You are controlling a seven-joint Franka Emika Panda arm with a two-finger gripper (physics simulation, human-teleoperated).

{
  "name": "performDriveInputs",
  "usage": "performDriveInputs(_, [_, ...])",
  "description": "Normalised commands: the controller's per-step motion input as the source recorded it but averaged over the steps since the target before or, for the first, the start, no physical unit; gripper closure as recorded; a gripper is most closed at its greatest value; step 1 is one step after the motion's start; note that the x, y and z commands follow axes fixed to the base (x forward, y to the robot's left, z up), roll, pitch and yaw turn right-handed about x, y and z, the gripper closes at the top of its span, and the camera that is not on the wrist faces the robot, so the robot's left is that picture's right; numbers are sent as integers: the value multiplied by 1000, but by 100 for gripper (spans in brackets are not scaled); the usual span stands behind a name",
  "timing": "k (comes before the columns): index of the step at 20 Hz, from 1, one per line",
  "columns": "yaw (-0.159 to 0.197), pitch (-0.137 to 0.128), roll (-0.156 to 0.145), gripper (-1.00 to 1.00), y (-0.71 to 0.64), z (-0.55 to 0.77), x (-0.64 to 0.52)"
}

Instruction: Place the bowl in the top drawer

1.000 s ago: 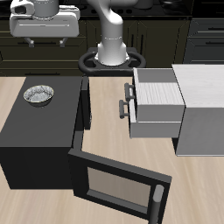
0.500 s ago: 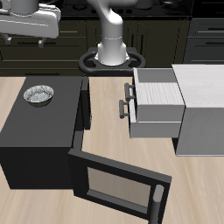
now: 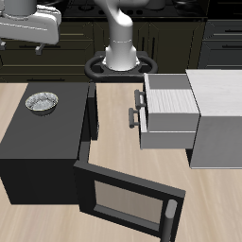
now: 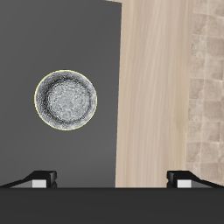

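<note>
Bowl (image 3: 42,102) upright on microwave (image 3: 38,142) top, near back edge. Gripper (image 3: 26,38) high above, spread wide, holding nothing. Bowl (image 4: 66,99) below claw, offset sideways; round, no long axis. Drawer (image 3: 168,112) pulled open beside microwave.

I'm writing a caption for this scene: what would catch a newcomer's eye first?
The black microwave sits on the table's left side, its door swung wide open toward the front edge. A small silvery bowl sits on its roof, near the back. Beside it, the cabinet's top drawer is pulled out, while the gripper hangs high above the bowl.
</note>
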Motion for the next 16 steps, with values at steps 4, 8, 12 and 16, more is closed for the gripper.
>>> performDriveInputs(4, [-21,-5,-31,-100,-19,-23,315])
performDriveInputs(8, [-35,-1,-23,-100,-7,-27,218])
performDriveInputs(12, [7,-2,-23,-100,-61,-55,164])
performDriveInputs(16, [9,6,-6,-100,-19,-103,43])
